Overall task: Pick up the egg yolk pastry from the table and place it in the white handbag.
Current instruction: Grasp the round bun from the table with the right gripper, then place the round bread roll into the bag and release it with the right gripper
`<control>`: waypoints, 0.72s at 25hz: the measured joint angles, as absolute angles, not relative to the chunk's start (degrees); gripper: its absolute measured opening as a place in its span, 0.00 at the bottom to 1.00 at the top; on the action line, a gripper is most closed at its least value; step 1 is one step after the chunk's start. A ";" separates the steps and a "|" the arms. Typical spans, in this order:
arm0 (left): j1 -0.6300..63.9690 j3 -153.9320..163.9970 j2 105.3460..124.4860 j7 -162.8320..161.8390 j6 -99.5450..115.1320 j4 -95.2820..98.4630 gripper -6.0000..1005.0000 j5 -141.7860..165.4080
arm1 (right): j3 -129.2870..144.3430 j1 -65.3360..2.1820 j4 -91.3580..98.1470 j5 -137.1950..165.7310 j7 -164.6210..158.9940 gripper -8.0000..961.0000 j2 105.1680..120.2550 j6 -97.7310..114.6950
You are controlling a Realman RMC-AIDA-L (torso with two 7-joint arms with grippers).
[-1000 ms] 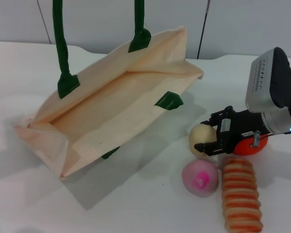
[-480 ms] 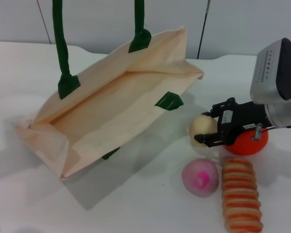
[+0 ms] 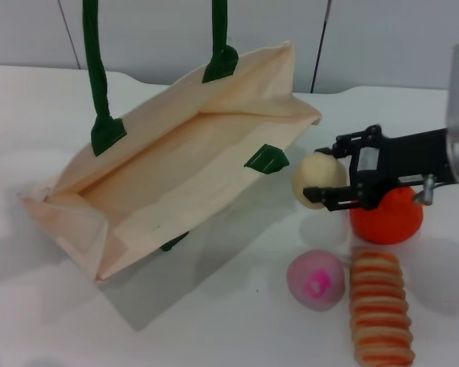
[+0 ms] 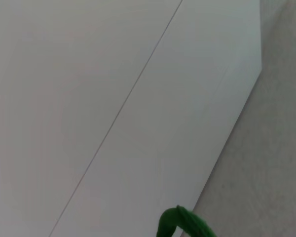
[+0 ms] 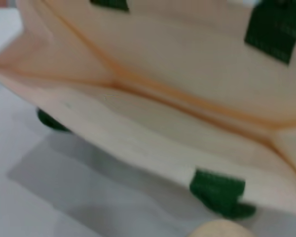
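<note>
- The right gripper (image 3: 330,180) comes in from the robot's right, its black fingers (image 3: 350,141) clamped around the egg yolk pastry (image 3: 317,180), one above the ball and one below it
- The egg yolk pastry looks lifted clear of the table (image 3: 237,306), judging by the gap beneath it, and hangs just beside the far right corner of the white handbag (image 3: 176,176), close to the green tab (image 3: 266,158) on its front edge
- The relation that matters: the bag's open mouth lies to the robot's left of the held ball and farther from the robot, and the bag's long axis runs diagonally from its near left corner to its far right one, so in my judgement the move to come is a short carry left and away over the front rim, with enough height to clear that rim
- In the right wrist view the mouth of the bag fills the picture, with the pale top of the pastry (image 5: 219,230) at the edge, so the arm already faces the opening
- Left on the table: an orange fruit (image 3: 388,215) just behind the fingers, a pink ball with a magenta spot (image 3: 315,280) and a striped ridged roll (image 3: 379,306)
- The left gripper is not seen; its wrist view shows only a wall and a bit of green handle (image 4: 185,224), and the head view shows both handles (image 3: 94,73) rising out of the picture, so I cannot tell what its fingers are doing
</note>
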State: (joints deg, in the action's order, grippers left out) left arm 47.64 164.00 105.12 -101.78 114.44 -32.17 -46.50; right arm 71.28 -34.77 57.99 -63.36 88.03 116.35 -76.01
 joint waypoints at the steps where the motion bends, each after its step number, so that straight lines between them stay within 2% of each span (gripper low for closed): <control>1: 47.64 164.01 105.12 -101.78 114.44 -32.17 0.10 -46.50 | 71.27 -33.97 60.03 -64.00 87.75 0.67 116.32 -77.13; 7: 47.75 164.00 105.12 -101.78 114.42 -32.10 0.10 -46.50 | 72.91 -33.14 65.88 -68.62 87.37 0.67 116.38 -81.79; 18: 48.91 164.00 105.12 -101.78 114.43 -31.39 0.10 -46.49 | 84.77 -40.27 63.65 -75.62 87.46 0.67 116.43 -75.09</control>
